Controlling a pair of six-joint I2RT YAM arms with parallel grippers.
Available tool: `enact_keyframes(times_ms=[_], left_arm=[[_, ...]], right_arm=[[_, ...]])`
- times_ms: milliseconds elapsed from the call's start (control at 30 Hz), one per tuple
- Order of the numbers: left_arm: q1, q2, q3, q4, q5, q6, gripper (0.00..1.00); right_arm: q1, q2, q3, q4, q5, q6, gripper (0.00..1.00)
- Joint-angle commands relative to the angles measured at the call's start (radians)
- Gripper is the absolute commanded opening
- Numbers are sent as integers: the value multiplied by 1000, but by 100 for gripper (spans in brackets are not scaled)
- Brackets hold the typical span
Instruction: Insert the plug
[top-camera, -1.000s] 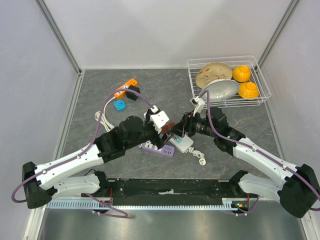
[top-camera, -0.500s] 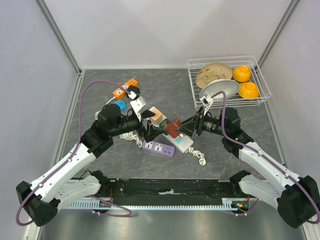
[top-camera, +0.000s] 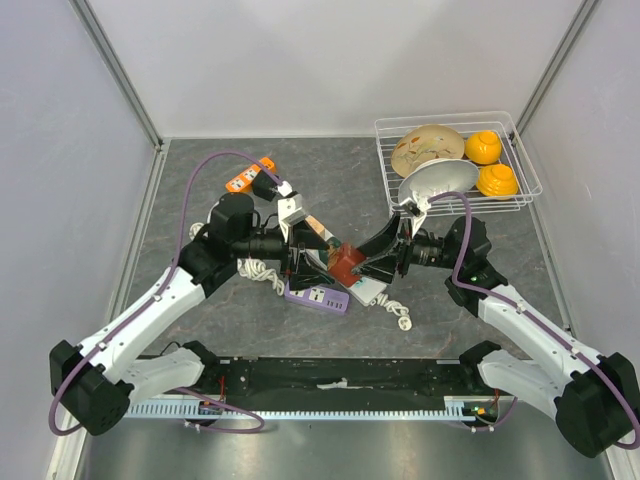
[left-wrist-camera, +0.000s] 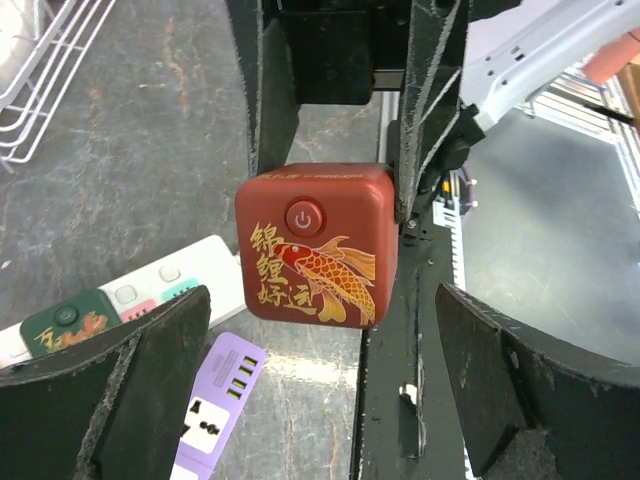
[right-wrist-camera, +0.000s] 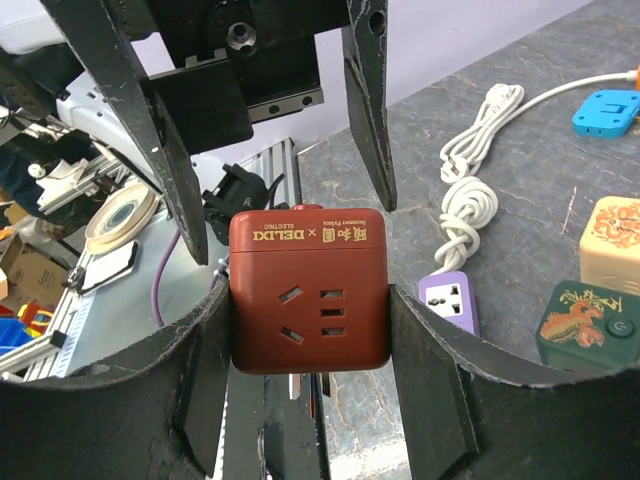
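At the near side a purple power strip (top-camera: 317, 298) lies flat on the tabletop (top-camera: 200, 330), with a white power strip (top-camera: 365, 288) just beside it; the white one is partly hidden under the arms and carries a dark green cube (left-wrist-camera: 65, 325). Above these strips, clear of the tabletop, the right tool (right-wrist-camera: 310, 310) is closed on the red cube plug (right-wrist-camera: 308, 300), its fingers pressed to two opposite sides. The plug is near-cubic, with no marked long axis. Its slotted socket face looks toward the right wrist, and its face with the power button and gold carp looks toward the left wrist. Whether pins stick out beneath it is hard to tell. The left tool (left-wrist-camera: 320, 293) faces it with its fingers spread wide, one on each side of the cube and touching nothing. Farther back, a cream cube (right-wrist-camera: 612, 230) is cut off at the picture edge. At the far right a wire basket (top-camera: 520, 150) holds a patterned bowl (top-camera: 428, 148), two yellow bowls (top-camera: 483, 147) and a tilted pale bowl (top-camera: 438, 180).
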Motion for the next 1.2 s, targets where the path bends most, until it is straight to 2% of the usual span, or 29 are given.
enact_keyframes(times_ms=[0,367,567,667,700,767,867,900,933,967,1000,1067,1100,1167], left_arm=[[2,14,45,54,117,-33,99],[-10,99,60,106,124,-115,89],[-15,114,68,126,123,-141,78],[-20,120,69,129,130,-147,69],[-21,119,69,130,132,-148,62],[-27,123,69,132,137,-152,55],[-33,128,69,140,143,-159,35],[-35,128,69,143,141,-162,11],[-35,126,68,141,129,-161,4],[-35,126,66,131,118,-156,2],[-35,122,65,120,108,-149,2],[-35,115,71,49,34,-119,2],[-35,115,79,17,2,-106,2],[-35,115,105,-85,-113,-75,2]], right_arm=[[-1,-4,2,112,-70,-9,0],[-1,5,3,126,-74,-13,0],[-1,21,-4,130,-71,-13,0],[0,24,-9,136,-71,-13,0],[0,25,-10,140,-73,-15,0],[0,27,-12,141,-73,-15,0],[0,31,-14,146,-68,-15,0],[-1,31,-14,141,-57,-16,3],[-1,28,-12,130,-44,-22,12],[-1,24,-9,91,-30,-31,25],[-1,19,-6,60,5,-45,44],[-3,-2,16,-67,36,-116,61],[-3,-11,23,-110,59,-142,73],[-10,-41,45,-238,143,-205,82]])
